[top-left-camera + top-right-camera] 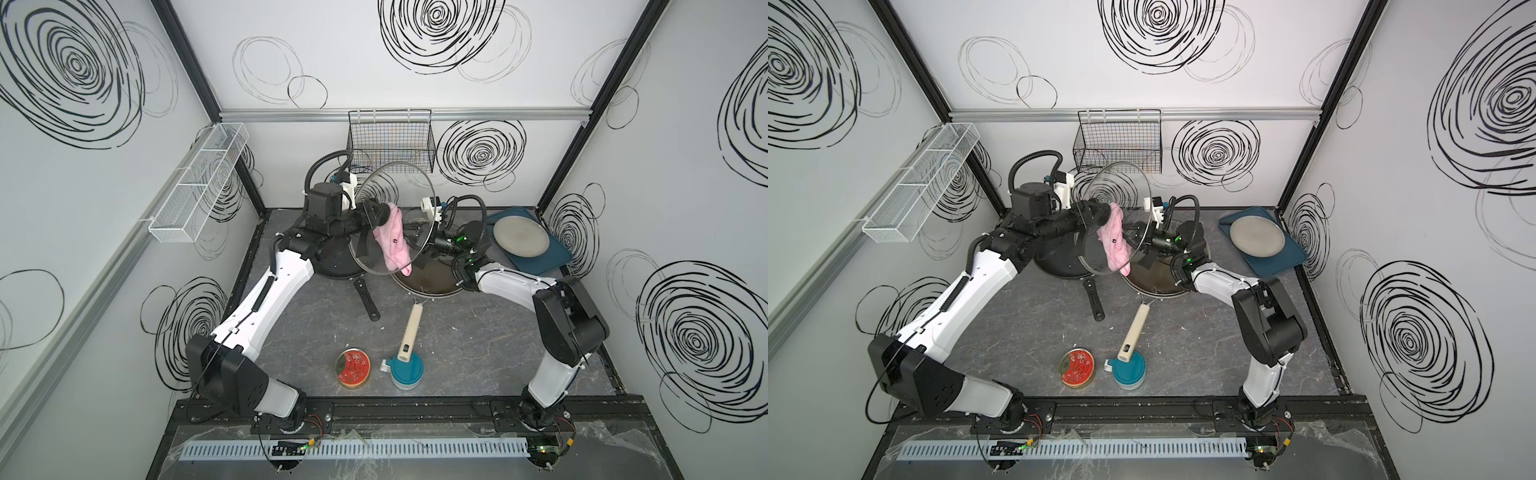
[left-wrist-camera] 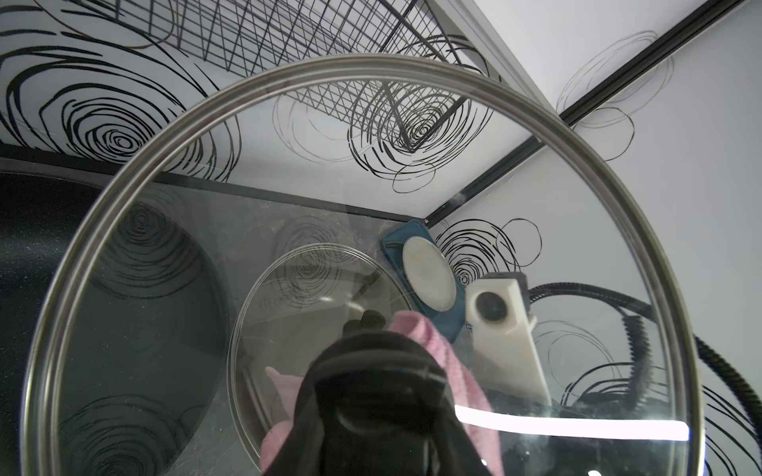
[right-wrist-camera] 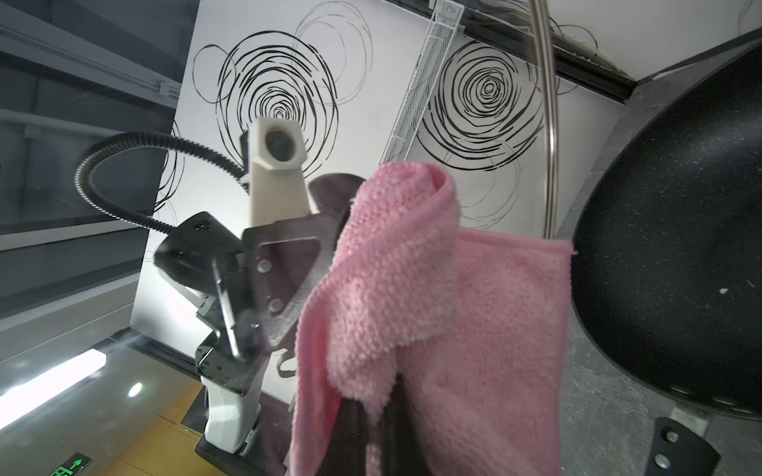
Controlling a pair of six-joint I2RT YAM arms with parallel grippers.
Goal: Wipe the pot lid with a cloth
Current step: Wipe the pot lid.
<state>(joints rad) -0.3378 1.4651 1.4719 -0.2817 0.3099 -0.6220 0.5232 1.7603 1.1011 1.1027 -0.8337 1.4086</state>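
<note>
1. A grey marbled tabletop is sitting between swirl-patterned walls.
2. The pot lid is hanging tilted at twelve o'clock.
3. The left gripper is clenching the lid's centre.
4. The right gripper is grasping the cloth beside the glass, and the cloth is hiding its fingertips.

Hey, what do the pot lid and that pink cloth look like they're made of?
The pot lid looks like clear, glossy glass: the scene behind shows straight through it and a bright glint crosses it. Its rim seems to be steel, grey with a dull brushed sheen. The cloth is soft, matte pink fabric with a looped pile, probably microfibre or terry; it folds and drapes limply.
</note>
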